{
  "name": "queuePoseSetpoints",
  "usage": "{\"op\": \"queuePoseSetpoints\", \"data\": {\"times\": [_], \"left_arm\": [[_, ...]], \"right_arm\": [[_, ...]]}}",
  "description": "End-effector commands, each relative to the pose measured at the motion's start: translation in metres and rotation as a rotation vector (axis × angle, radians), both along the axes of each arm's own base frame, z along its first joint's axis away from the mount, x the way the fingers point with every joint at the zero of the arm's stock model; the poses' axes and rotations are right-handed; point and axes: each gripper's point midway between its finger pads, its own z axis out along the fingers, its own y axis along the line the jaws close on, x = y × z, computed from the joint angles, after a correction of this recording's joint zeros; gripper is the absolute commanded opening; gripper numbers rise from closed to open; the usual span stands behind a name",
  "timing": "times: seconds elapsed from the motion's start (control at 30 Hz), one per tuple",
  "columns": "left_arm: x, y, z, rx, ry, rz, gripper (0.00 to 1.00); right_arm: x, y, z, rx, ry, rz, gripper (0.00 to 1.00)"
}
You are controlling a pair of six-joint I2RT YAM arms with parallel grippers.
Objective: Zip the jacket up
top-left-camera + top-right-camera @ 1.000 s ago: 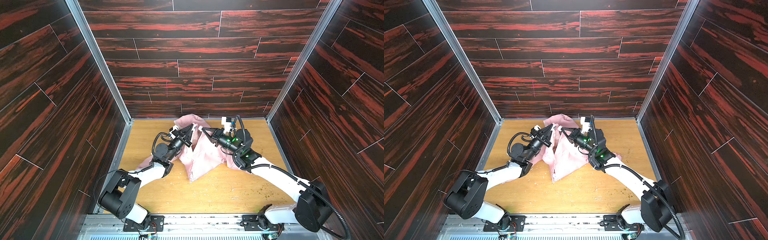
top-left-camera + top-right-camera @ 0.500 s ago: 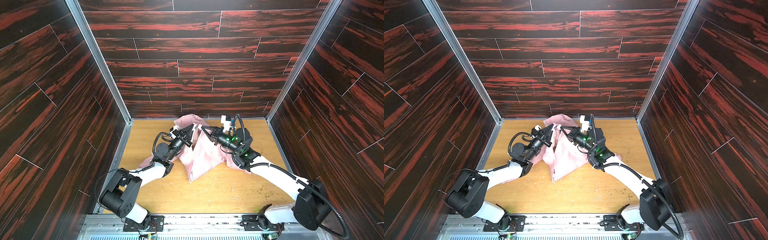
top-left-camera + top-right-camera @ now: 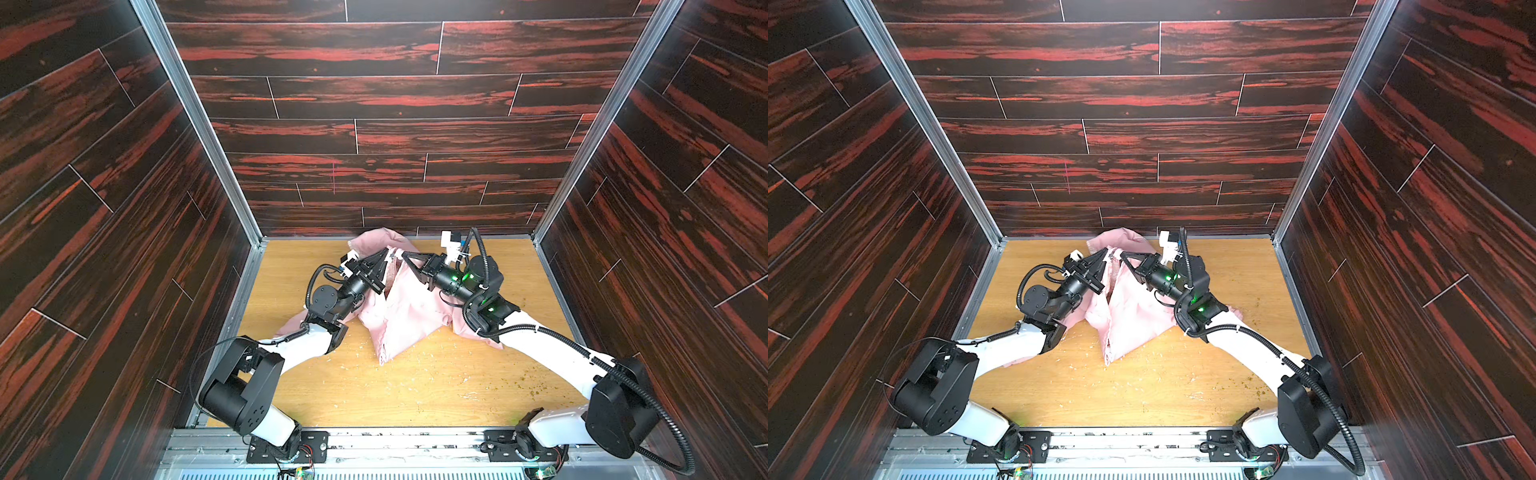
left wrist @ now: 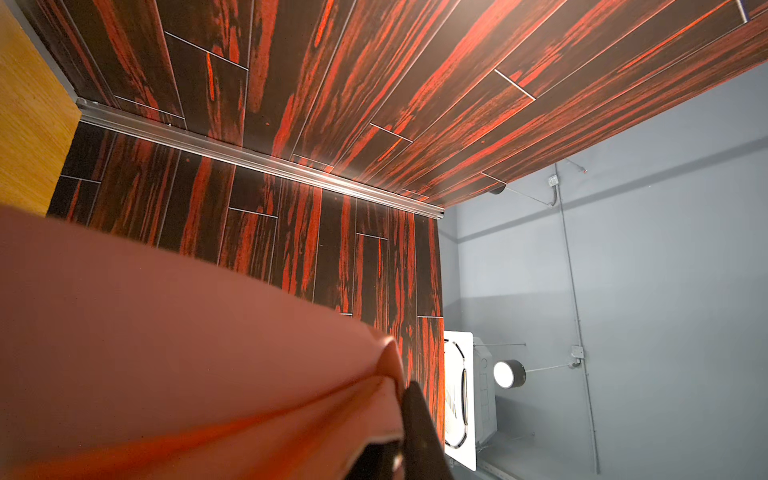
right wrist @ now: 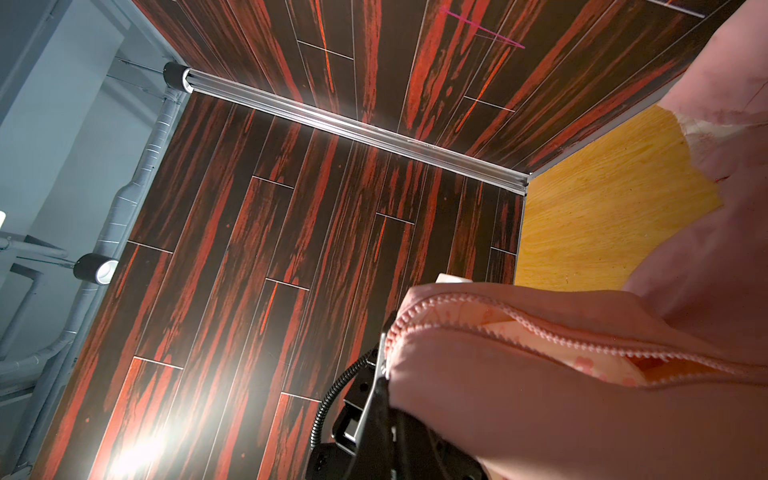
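Observation:
The light-pink jacket (image 3: 409, 318) (image 3: 1129, 322) lies on the wooden table (image 3: 436, 386), its upper end lifted near the back wall. My left gripper (image 3: 385, 252) (image 3: 1106, 252) is shut on the fabric edge at that raised end; in the left wrist view pink cloth (image 4: 166, 353) bunches against a black finger (image 4: 417, 432). My right gripper (image 3: 404, 254) (image 3: 1122, 254) is shut on the facing edge, close beside the left one. The right wrist view shows two rows of zipper teeth (image 5: 540, 332) lying apart. A dark slit (image 3: 389, 292) runs down the front.
Dark red panelled walls (image 3: 374, 137) close in the back and both sides. A sleeve (image 3: 291, 328) trails under the left arm and another fold (image 3: 478, 334) lies under the right arm. Crumbs (image 3: 536, 386) dot the front right of the table.
The right arm's wrist has shifted slightly toward the back and left. Both grips on the jacket's raised end stay as they were.

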Motion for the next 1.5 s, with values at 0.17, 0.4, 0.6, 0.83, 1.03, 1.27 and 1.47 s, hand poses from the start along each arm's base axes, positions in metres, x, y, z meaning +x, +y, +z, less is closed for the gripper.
{"op": "queuePoseSetpoints", "data": {"times": [0.17, 0.4, 0.6, 0.83, 1.03, 1.27, 1.47], "left_arm": [[-0.0113, 0.0019, 0.0304, -0.113, -0.027, -0.064, 0.0], [-0.0092, -0.0004, 0.029, -0.112, -0.023, -0.067, 0.0], [-0.0089, -0.0019, 0.0301, -0.114, -0.025, -0.068, 0.0], [-0.0083, 0.0003, 0.0293, -0.117, -0.022, -0.055, 0.0], [-0.0072, 0.0027, 0.0264, -0.12, -0.014, -0.04, 0.0], [-0.0064, 0.0033, 0.025, -0.12, -0.01, -0.035, 0.0], [-0.0064, 0.0043, 0.0242, -0.12, -0.009, -0.028, 0.0]], "right_arm": [[0.0115, -0.004, 0.0166, 0.038, -0.027, -0.033, 0.0], [0.0093, 0.0021, 0.0157, 0.032, -0.024, 0.0, 0.0], [0.0105, 0.0022, 0.0109, 0.023, -0.01, -0.003, 0.0], [0.0093, 0.0001, 0.0108, 0.026, -0.012, -0.008, 0.0], [0.0062, -0.005, 0.0156, 0.033, -0.027, -0.021, 0.0], [0.0041, -0.0058, 0.0172, 0.035, -0.031, -0.018, 0.0], [0.0032, -0.0055, 0.0192, 0.038, -0.037, -0.011, 0.0]]}}
